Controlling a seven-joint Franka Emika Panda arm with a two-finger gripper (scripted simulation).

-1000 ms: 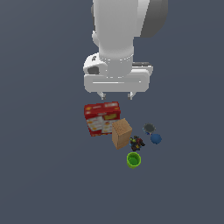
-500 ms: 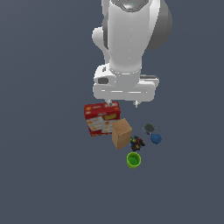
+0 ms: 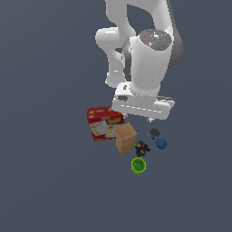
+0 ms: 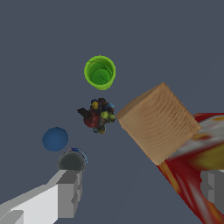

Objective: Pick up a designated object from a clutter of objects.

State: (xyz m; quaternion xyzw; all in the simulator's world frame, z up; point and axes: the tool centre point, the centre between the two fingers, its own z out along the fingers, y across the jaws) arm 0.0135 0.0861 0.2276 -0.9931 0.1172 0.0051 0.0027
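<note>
The small squat can (image 3: 154, 132) has a dark grey top and a blue side band; it stands beside the blue ball (image 3: 161, 143). In the wrist view the can (image 4: 72, 160) sits just ahead of one fingertip (image 4: 68, 192), with the ball (image 4: 55, 138) close to it. My gripper (image 3: 139, 119) hangs above the clutter, between the red box and the can, open and empty. In the wrist view the gripper (image 4: 140, 192) shows both fingers wide apart. The can is not between them.
A red printed flat box (image 3: 104, 122) lies at the exterior view's left, partly under my hand (image 4: 197, 166). A tan wooden block (image 3: 125, 138) (image 4: 158, 122), a dark multicoloured bit (image 3: 141, 147) (image 4: 98, 115) and a green cup (image 3: 138, 166) (image 4: 100, 72) stand nearby.
The arm has swung toward the exterior view's right and come lower over the clutter. The objects have not moved. The gripper has stayed open.
</note>
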